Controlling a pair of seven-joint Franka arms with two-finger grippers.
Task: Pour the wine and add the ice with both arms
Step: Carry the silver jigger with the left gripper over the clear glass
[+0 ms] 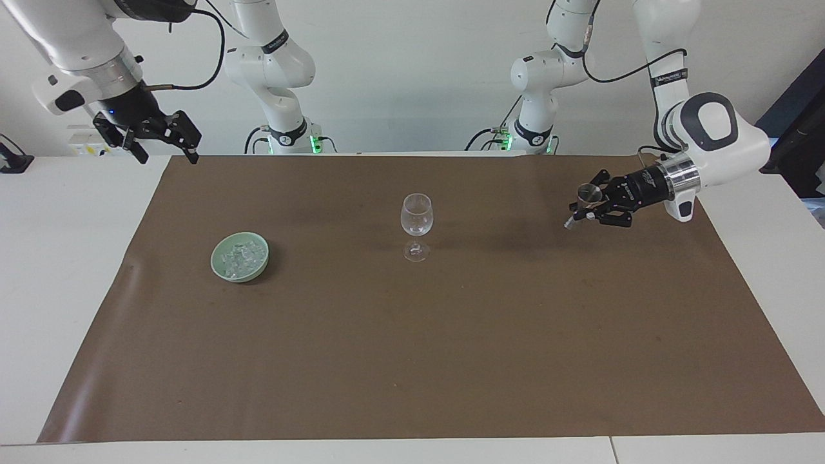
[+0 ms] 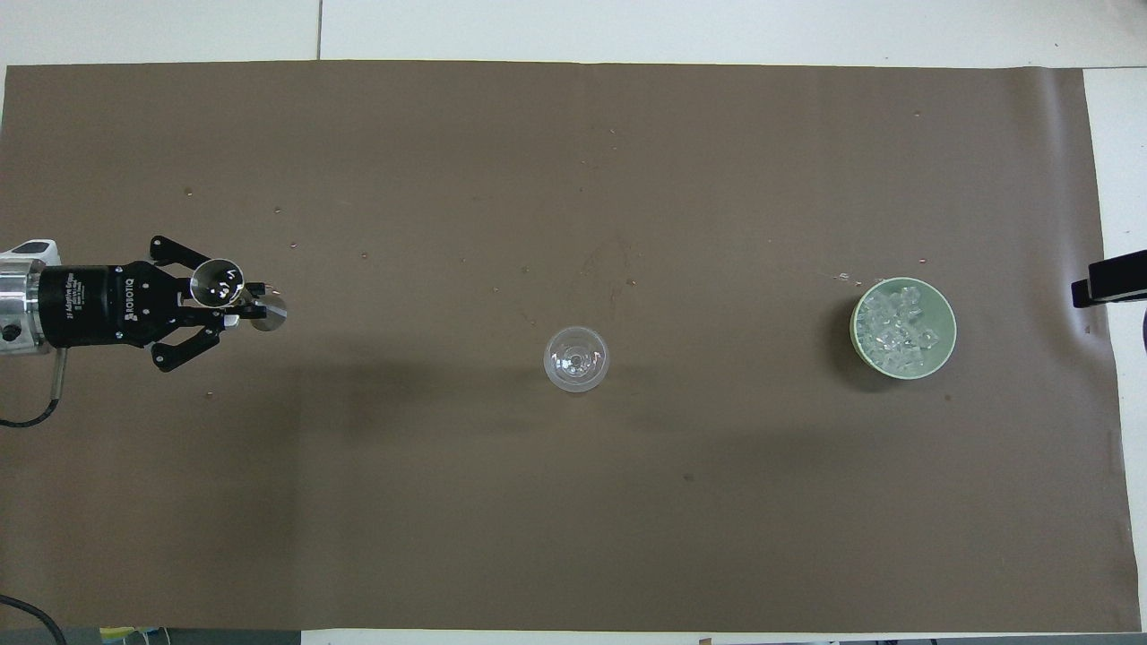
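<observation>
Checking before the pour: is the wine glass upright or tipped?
Upright. The wine glass stands on its foot on the brown mat, bowl above stem; overhead shows its round rim.

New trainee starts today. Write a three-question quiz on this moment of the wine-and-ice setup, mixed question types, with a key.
1. True or false: the wine glass already holds ice.
2. Multiple choice: what is the left gripper shut on? A) the green bowl B) a small metal measuring cup C) nothing
3. Fill in: the ice lies in the green ____, at the right arm's end of the brown mat.

Key
1. False; the glass looks empty and stands upright mid-mat.
2. B; the measuring cup is held up in the air above the mat at the left arm's end, while the right gripper waits open, raised by the mat's corner.
3. bowl.
</observation>
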